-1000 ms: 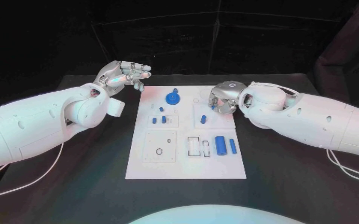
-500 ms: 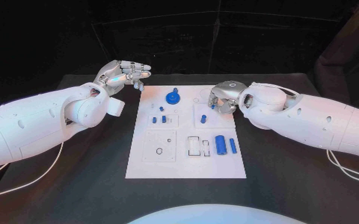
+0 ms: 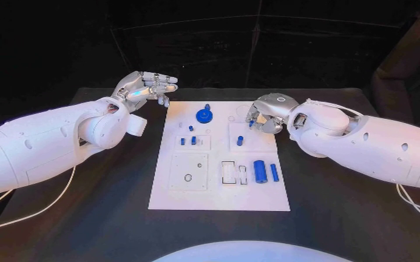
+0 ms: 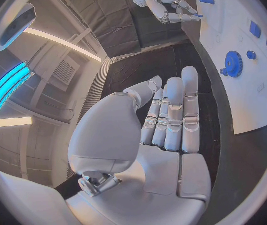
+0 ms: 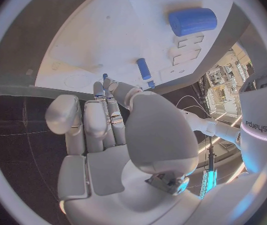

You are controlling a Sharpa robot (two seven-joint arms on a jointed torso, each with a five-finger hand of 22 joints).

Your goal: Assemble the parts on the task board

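Note:
The white task board (image 3: 219,196) lies in the middle of the black table. On it are a blue gear (image 3: 204,115), small blue pegs (image 3: 186,141), one peg (image 3: 240,141) in the right-hand block, and two blue cylinders (image 3: 259,169) near the right edge. My right hand (image 3: 264,115) hovers over the board's far right part, its fingers curled and pinching a small blue part (image 3: 251,122); the part's tip (image 5: 104,77) shows at the fingertips. My left hand (image 3: 145,88) hangs beside the board's far left corner, fingers (image 4: 173,112) straight and holding nothing.
The board has a rectangular plate with holes (image 3: 187,171) at its near left and open slots (image 3: 233,171) beside the cylinders. Black tabletop (image 3: 96,213) surrounds the board on both sides. A dark curtain closes off the back.
The right forearm has shifted slightly, while its hand stays over the board's far right part with the small part. The left hand has not moved.

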